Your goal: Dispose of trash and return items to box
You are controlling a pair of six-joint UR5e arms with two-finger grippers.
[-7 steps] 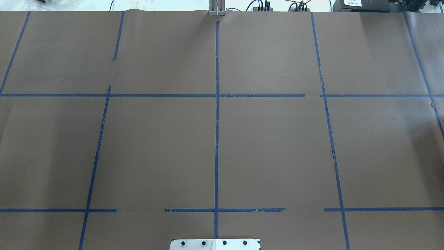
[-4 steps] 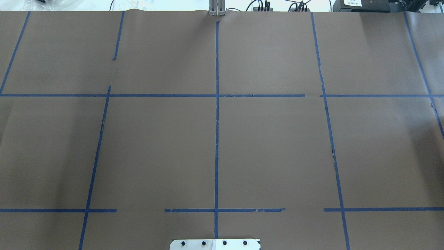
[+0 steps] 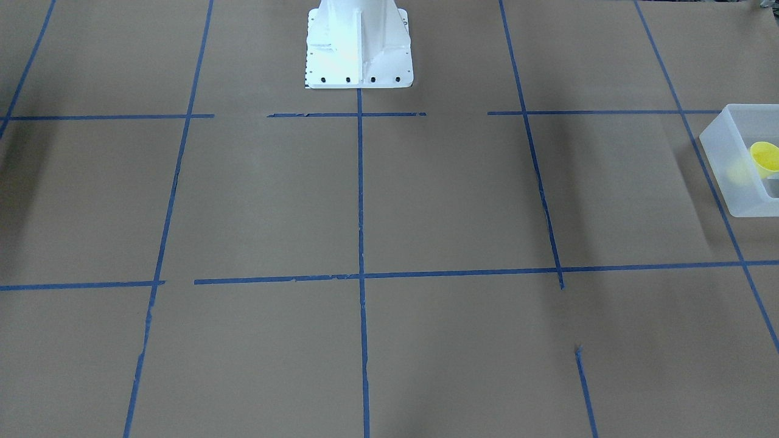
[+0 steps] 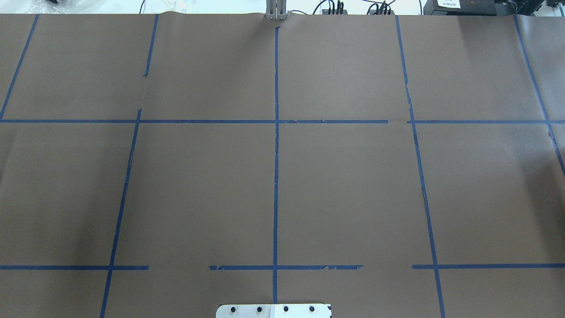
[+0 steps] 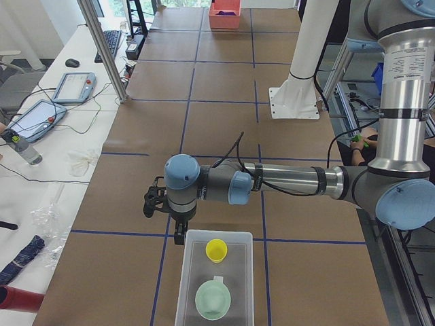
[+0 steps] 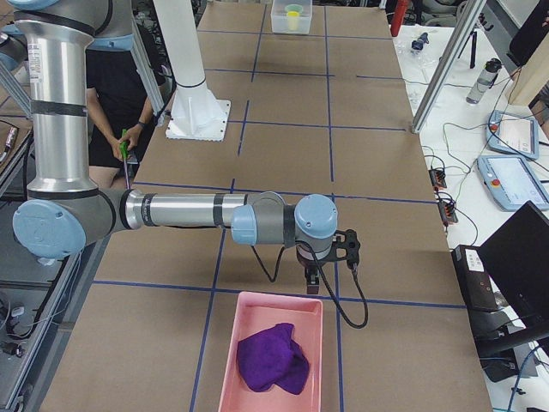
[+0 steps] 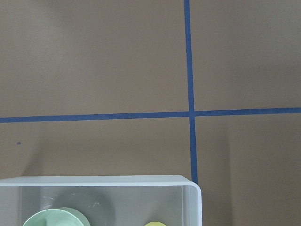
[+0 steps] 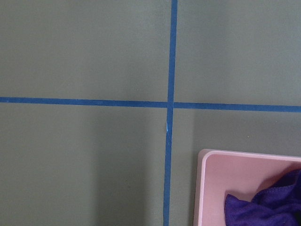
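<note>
The yellow cup [image 5: 216,249] is sitting in the box [image 5: 236,275], lower middle of the left-side view, with the left gripper [image 5: 178,238] hovering just beyond its rim. We cannot tell how its jaws are standing, nor those of the right gripper [image 6: 313,280]. We are probably best lifting straight up, clearing that rim.

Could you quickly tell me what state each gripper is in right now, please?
Left gripper: cannot be told, seen only from the side.
Right gripper: cannot be told, seen only from the side.
</note>
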